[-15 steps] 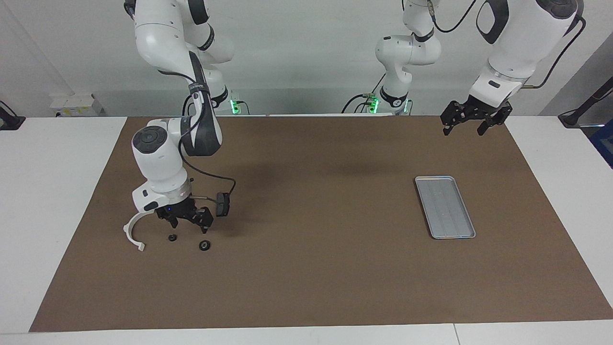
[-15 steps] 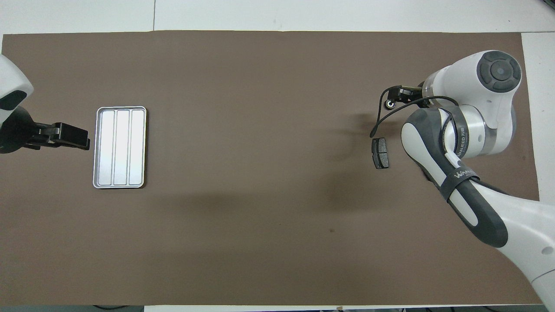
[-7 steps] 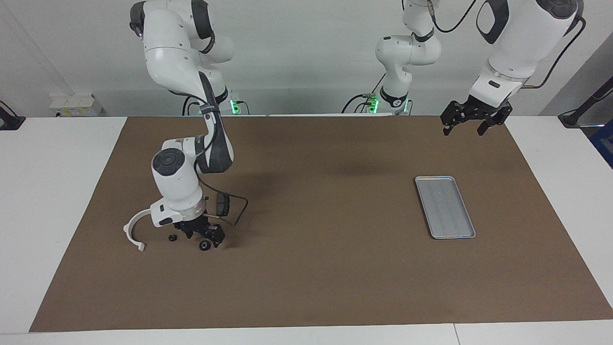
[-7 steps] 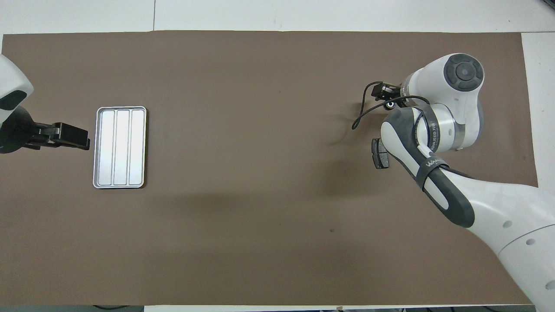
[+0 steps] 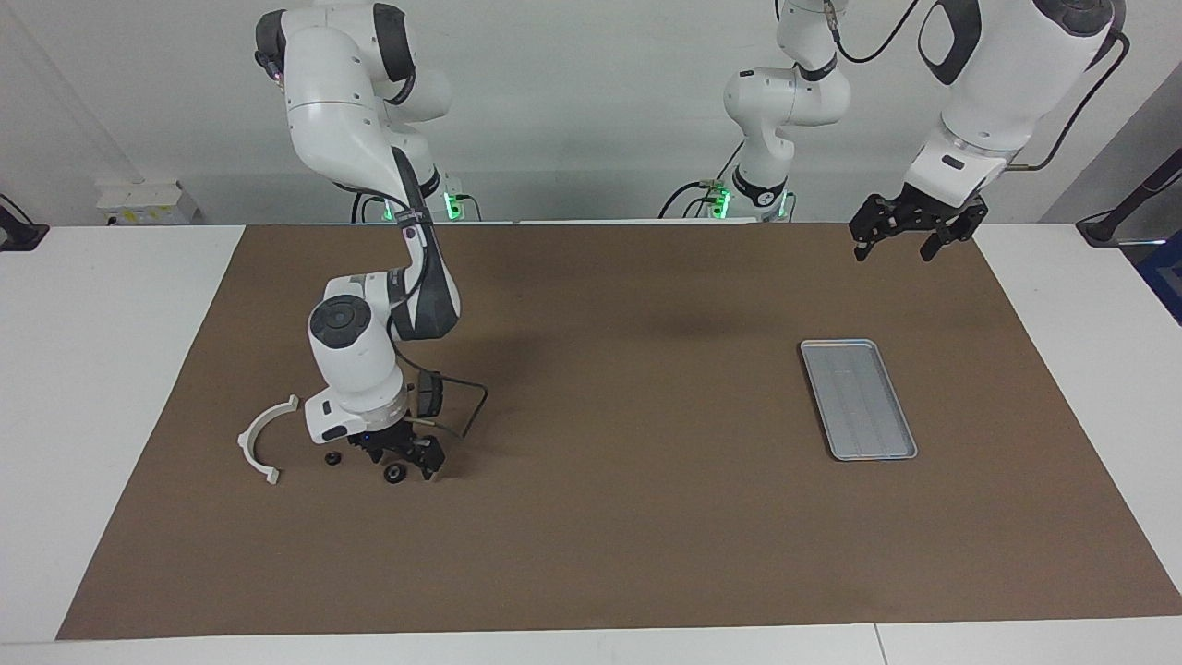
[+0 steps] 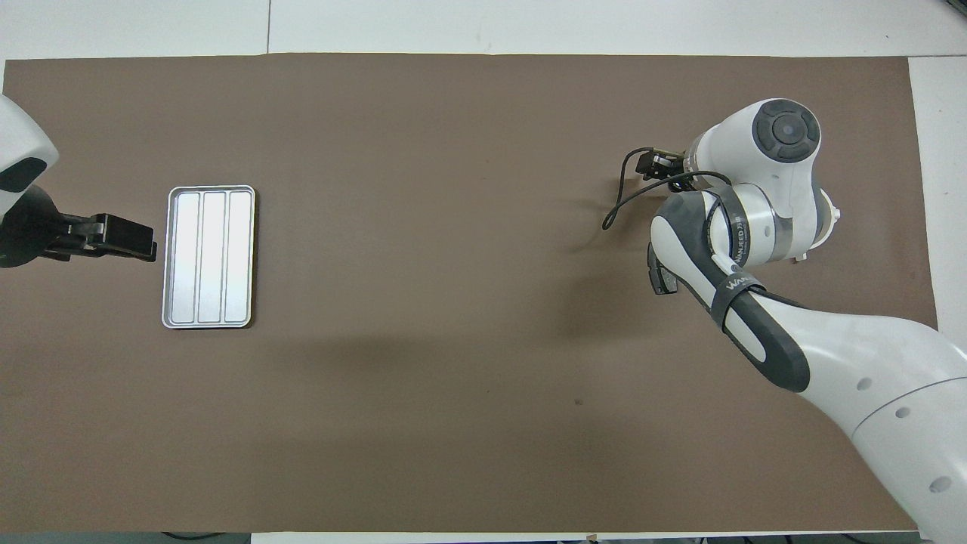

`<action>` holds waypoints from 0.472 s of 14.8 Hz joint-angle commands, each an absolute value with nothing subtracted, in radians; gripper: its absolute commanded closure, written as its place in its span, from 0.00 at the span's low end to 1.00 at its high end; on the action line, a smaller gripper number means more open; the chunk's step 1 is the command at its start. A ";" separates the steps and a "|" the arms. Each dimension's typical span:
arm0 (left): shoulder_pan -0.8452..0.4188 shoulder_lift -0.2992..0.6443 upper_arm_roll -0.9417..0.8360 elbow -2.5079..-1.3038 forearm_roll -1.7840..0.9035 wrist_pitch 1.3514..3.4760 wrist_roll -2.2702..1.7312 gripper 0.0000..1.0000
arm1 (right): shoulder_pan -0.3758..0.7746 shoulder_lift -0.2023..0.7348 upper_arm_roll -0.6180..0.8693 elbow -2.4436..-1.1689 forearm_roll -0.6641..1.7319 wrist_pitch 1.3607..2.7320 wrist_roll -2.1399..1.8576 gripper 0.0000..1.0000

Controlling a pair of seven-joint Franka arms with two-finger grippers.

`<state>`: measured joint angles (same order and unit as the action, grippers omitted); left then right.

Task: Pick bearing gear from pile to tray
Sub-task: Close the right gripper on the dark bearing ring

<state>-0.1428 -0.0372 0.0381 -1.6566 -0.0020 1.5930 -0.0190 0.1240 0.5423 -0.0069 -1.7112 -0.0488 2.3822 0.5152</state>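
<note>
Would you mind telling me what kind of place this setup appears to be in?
Probably a robotics lab bench: a white table under a brown mat, two white arms with black grippers, right gripper, left gripper, and a small silver-grey metal tray.

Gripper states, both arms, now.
Left gripper: open, empty, raised near the tray.
Right gripper: open, down around a small black round part.

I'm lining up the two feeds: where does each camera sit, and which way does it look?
Facing view: high across the table, looking at both arms' bases; right gripper low at the pile, left gripper waits raised.
Overhead view: above the robots' end, looking steeply down; arms enter from the sides.
Shared: tray, mirrored sides.
</note>
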 commanded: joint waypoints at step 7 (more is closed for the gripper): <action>-0.146 -0.051 0.044 -1.664 -0.012 1.586 -0.015 0.00 | 0.095 0.561 -0.002 -1.694 0.011 2.326 0.529 0.06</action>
<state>-0.1428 -0.0372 0.0381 -1.6566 -0.0020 1.5930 -0.0190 0.1061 0.5528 -0.0098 -1.7107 -0.0197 2.3581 0.5164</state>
